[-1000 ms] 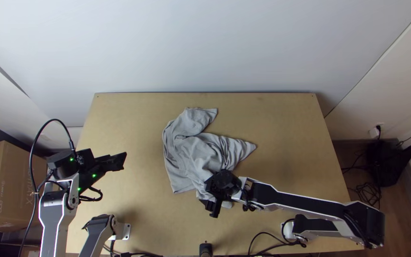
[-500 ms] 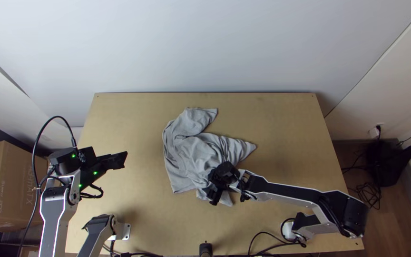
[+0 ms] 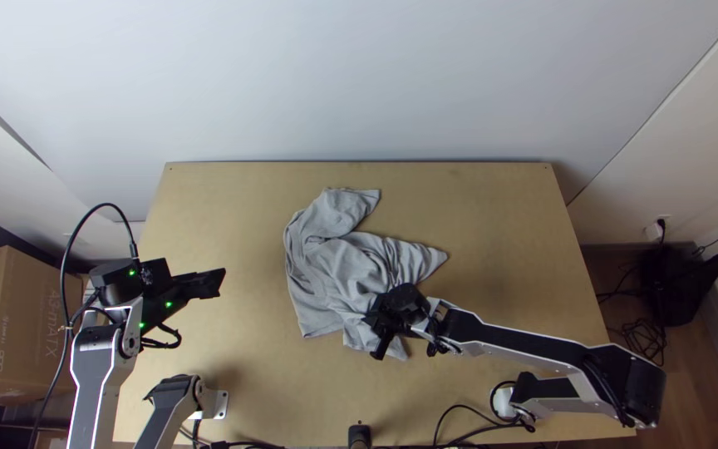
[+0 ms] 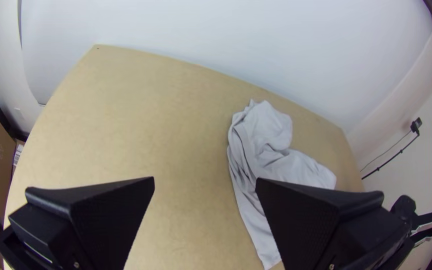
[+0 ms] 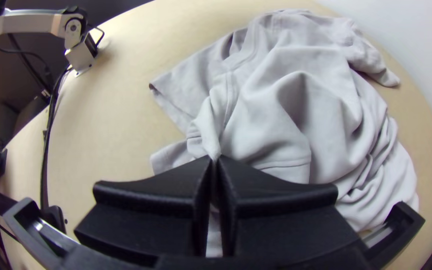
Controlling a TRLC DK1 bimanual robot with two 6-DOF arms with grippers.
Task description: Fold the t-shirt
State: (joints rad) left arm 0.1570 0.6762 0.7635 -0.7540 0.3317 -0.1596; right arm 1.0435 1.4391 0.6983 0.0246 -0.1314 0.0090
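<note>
Well, the right end effector (image 3: 381, 347) is clamping together on a narrow fold of the shirt (image 3: 334, 274), its fingertips nearly meeting with the cloth pinched between them. The shirt is lying bunched and wrinkled on the desk (image 3: 500, 249), spreading from that end effector toward the desk's far side and to its left. One pointed part is reaching well beyond the end effector, another is sticking out to its right, and a small part is showing just beside its fingertips. The left end effector (image 3: 213, 283) is hovering well apart from the shirt, its fingers standing wide apart. Left of it, past the desk's edge, a box (image 3: 31, 324) is sitting, its contents hidden.
</note>
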